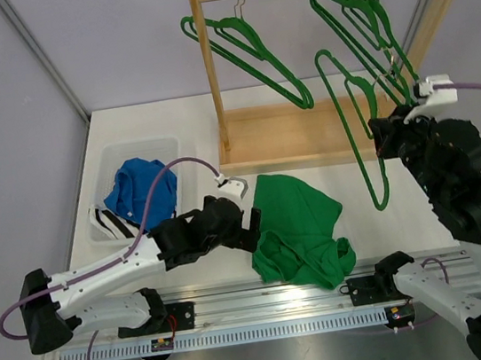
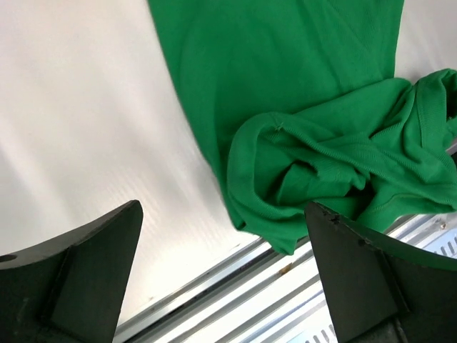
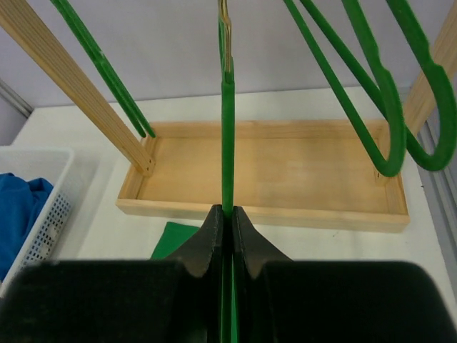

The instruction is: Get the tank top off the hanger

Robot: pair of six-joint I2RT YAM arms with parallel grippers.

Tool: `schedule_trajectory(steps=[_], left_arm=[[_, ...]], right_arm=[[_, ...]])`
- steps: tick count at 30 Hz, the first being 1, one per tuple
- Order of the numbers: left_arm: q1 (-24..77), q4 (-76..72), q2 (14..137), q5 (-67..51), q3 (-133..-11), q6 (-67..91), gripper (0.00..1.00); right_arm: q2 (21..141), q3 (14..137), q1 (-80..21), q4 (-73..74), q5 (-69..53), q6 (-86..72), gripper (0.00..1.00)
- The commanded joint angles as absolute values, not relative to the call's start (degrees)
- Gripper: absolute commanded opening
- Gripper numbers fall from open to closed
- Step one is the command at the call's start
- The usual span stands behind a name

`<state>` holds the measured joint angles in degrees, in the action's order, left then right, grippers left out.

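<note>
Seeing tank top (image 1: 298, 217) crumpled on bench (image 1: 152, 121), clear of hanger (image 3: 227, 143) clamped in right hand (image 3: 230, 213). Left hand (image 1: 252, 225) apart, empty, just beside it. Soft, light, limp; likely pinchable at bunched near fold.

No legible text, labels, brands or numbers on anything in view.

The tank top (image 1: 297, 230) is green knit fabric, off the hanger and lying crumpled on the table near its front edge. Its upper part lies flat; its lower part is bunched into folds. The hanger (image 3: 227, 143) is green, thin and bare, clamped between the closed fingers of the right gripper (image 3: 230, 211).
</note>
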<state>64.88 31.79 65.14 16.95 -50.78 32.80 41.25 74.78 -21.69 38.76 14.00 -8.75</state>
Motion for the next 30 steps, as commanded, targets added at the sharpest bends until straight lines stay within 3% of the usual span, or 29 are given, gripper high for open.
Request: schedule_trajectory(steps=[1, 14, 19, 25, 30], left_arm=[[64.95, 35.76, 60.30, 19.69, -53.53, 31.03, 0.99], [64.95, 41.74, 50.98, 21.10, -51.15, 30.94, 0.99], [64.95, 41.75, 49.31, 20.39, -49.57, 30.85, 0.99], [65.04, 40.70, 48.95, 19.34, -48.51, 31.03, 0.99], [65.13, 40.52, 50.01, 19.42, -49.13, 30.41, 0.99]], right_arm=[[51.72, 84.97, -21.71, 43.24, 12.84, -6.25, 0.00], [79.70, 118.44, -21.27, 44.74, 14.94, -0.35, 0.00], [87.70, 128.29, -15.57, 45.87, 8.98, 0.88, 0.00], [93.95, 134.55, -10.11, 48.07, 3.43, 0.35, 0.00], [93.35, 130.97, -9.49, 47.56, 3.86, 0.35, 0.00]])
